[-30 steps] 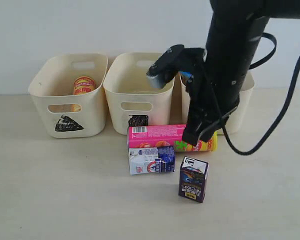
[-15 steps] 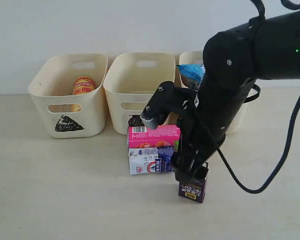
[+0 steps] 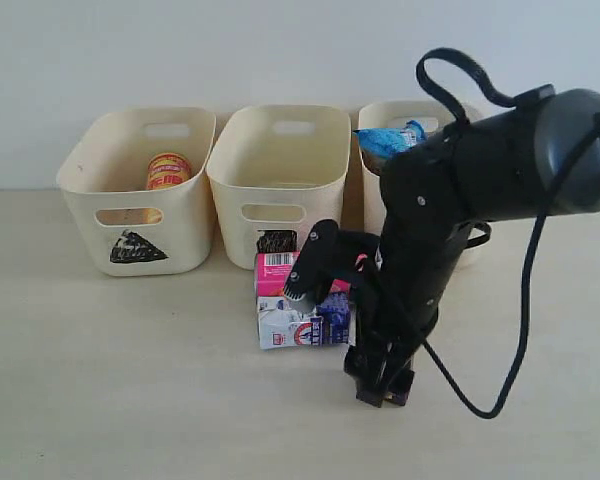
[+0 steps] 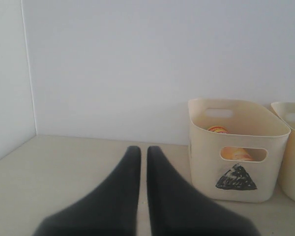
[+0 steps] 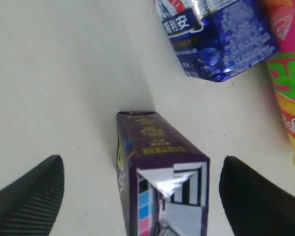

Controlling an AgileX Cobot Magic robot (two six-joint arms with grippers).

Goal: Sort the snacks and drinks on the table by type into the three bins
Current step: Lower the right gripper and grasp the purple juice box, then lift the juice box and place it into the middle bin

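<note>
My right gripper (image 5: 141,160) is open and straddles the upright dark purple carton (image 5: 155,147), with a gap on each side. From outside, the right gripper (image 3: 378,372) covers most of that carton (image 3: 401,392). Next to it on the table (image 3: 130,380) lie the white and blue carton (image 3: 298,326) and the pink-yellow tube (image 3: 280,272). The yellow-red tube (image 3: 167,170) stands in the triangle bin (image 3: 92,205). A blue bag (image 3: 385,141) sticks out of the right bin (image 3: 380,112). The square bin (image 3: 280,205) is in the middle. My left gripper (image 4: 143,149) is shut and holds nothing.
The right arm's black cable (image 3: 500,350) loops down to the right of the carton. In the left wrist view a wall corner (image 4: 28,73) stands left of the triangle bin (image 4: 236,147), with bare table (image 4: 64,162) between them.
The right arm has come almost straight down to the dark purple carton, and its jaws have opened around it. The left gripper has stayed put.
</note>
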